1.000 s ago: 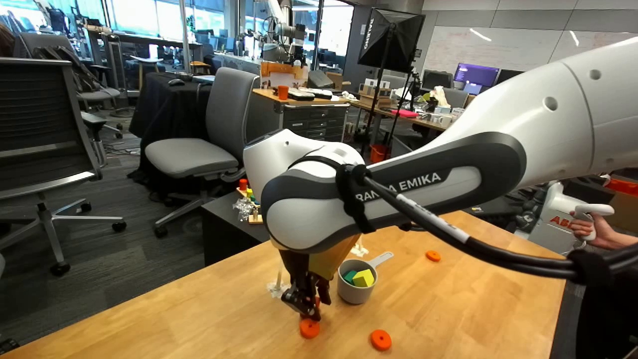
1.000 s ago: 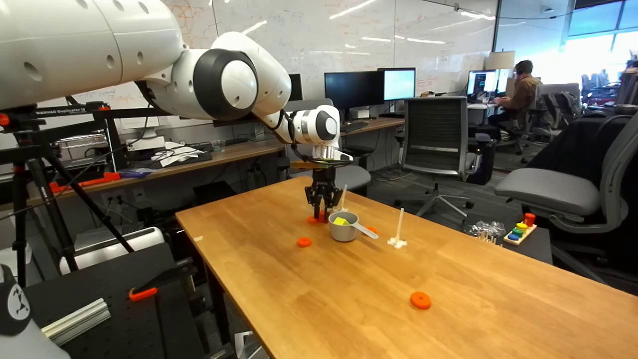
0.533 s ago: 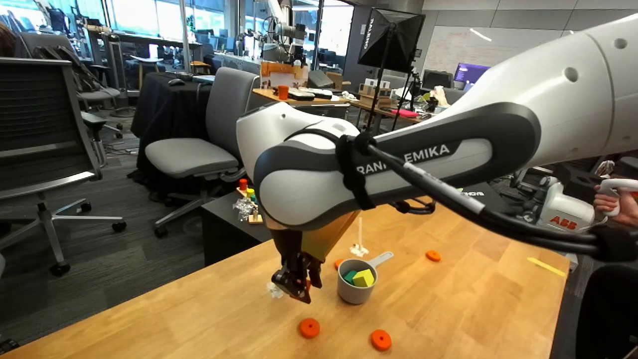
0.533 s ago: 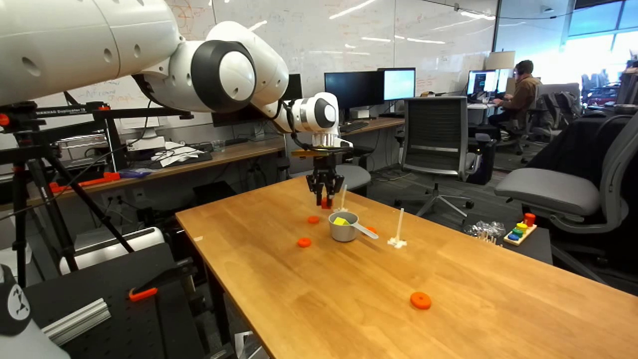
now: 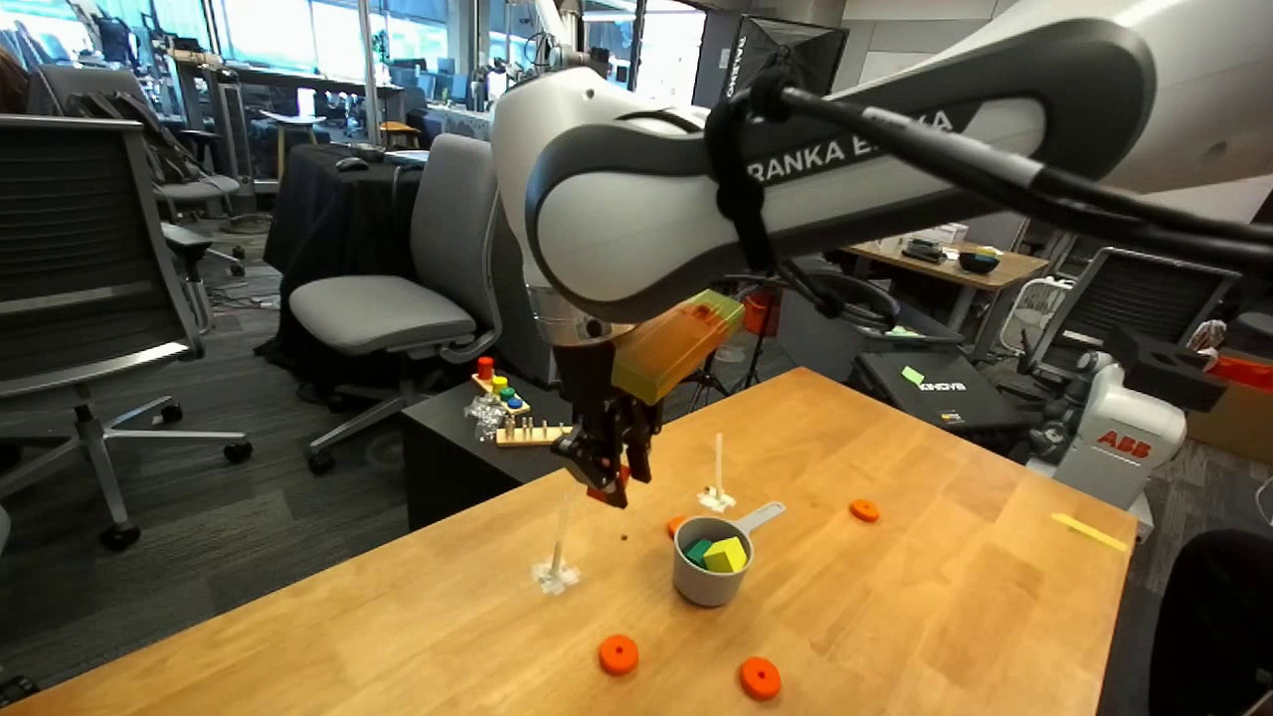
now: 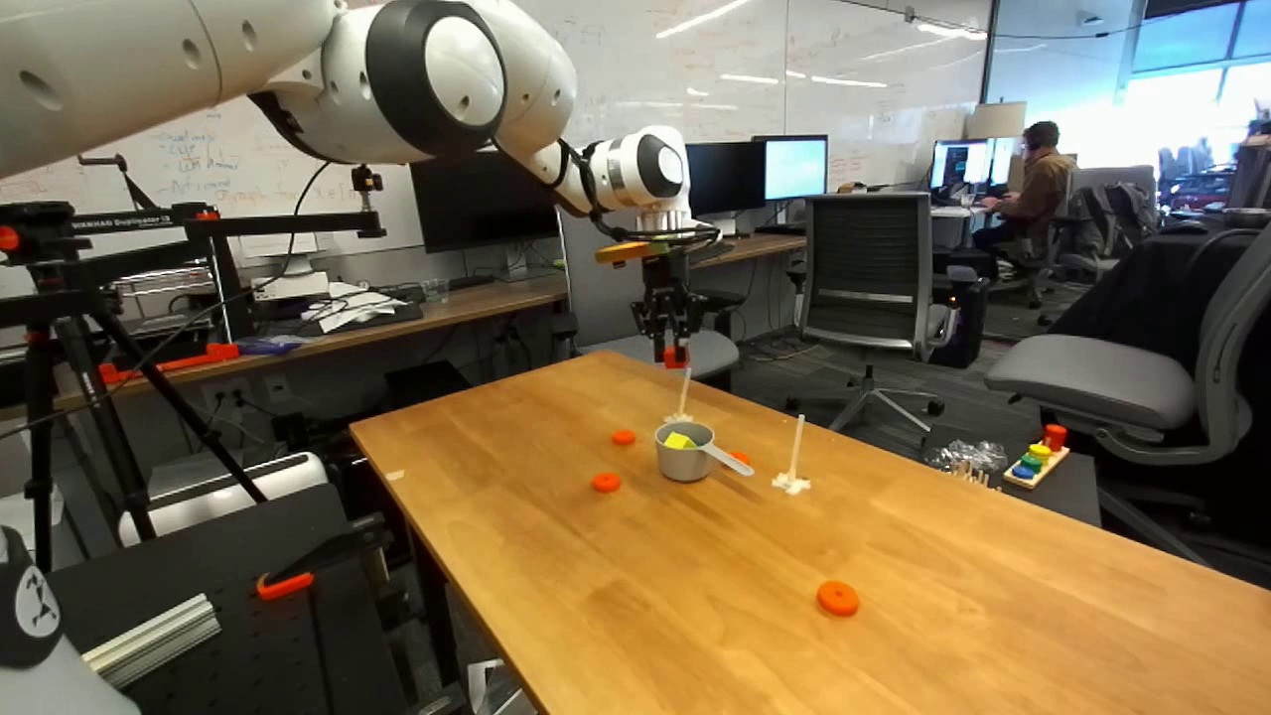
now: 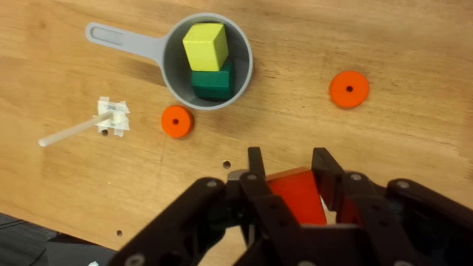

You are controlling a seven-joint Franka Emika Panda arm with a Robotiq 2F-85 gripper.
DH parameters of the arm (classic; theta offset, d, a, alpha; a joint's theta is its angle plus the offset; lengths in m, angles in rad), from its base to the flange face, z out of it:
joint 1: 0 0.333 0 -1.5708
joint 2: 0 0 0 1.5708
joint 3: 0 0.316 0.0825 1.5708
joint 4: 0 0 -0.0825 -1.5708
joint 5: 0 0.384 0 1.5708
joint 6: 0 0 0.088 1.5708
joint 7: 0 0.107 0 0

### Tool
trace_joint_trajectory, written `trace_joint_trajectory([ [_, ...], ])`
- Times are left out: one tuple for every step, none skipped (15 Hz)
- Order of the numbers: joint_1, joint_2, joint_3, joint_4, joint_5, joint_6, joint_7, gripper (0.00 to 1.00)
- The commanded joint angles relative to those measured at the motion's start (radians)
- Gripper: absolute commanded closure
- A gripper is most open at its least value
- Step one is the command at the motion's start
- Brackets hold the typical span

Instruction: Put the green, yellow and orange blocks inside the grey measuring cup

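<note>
Orange block (image 7: 300,195), raised higher, in tool (image 7: 288,159)

Looks like a robotics lab in an office. Has a robot arm (image 5: 636,239) over a wooden table (image 6: 715,576), a machine (image 5: 1134,449) marked ABB near that table, and, beyond it, a scribbled whiteboard (image 6: 735,70), computer screens (image 6: 728,174), office chairs (image 6: 864,263) and a seated man (image 6: 1043,189).

Fr. above, bare counter (image 7: 273,125) shows btwn tool (image 7: 287,159) & grey cup (image 7: 241,55), orange discs (image 7: 349,89) flanking gap, upright stick (image 7: 75,128) nr handle (image 7: 125,42), yellow block (image 7: 203,53) & green block (image 7: 212,84) part-filling cup.
</note>
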Motion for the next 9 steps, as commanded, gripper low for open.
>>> trace_joint_trajectory([
  [-0.031, -0.146, -0.009, -0.235, 0.007, 0.033, 0.038, 0.87],
  [-0.04, -0.164, -0.006, -0.275, 0.011, 0.04, 0.04, 0.87],
  [-0.048, -0.182, -0.004, -0.318, 0.012, 0.05, 0.041, 0.87],
  [-0.057, -0.199, 0.001, -0.361, 0.017, 0.057, 0.038, 0.87],
  [-0.066, -0.215, 0.006, -0.403, 0.025, 0.068, 0.038, 0.87],
  [-0.071, -0.233, 0.006, -0.447, 0.028, 0.084, 0.039, 0.87],
  [-0.076, -0.249, 0.005, -0.491, 0.029, 0.102, 0.04, 0.87],
  [-0.082, -0.266, 0.006, -0.535, 0.031, 0.121, 0.038, 0.87],
  [-0.088, -0.28, 0.006, -0.579, 0.033, 0.142, 0.038, 0.87],
])
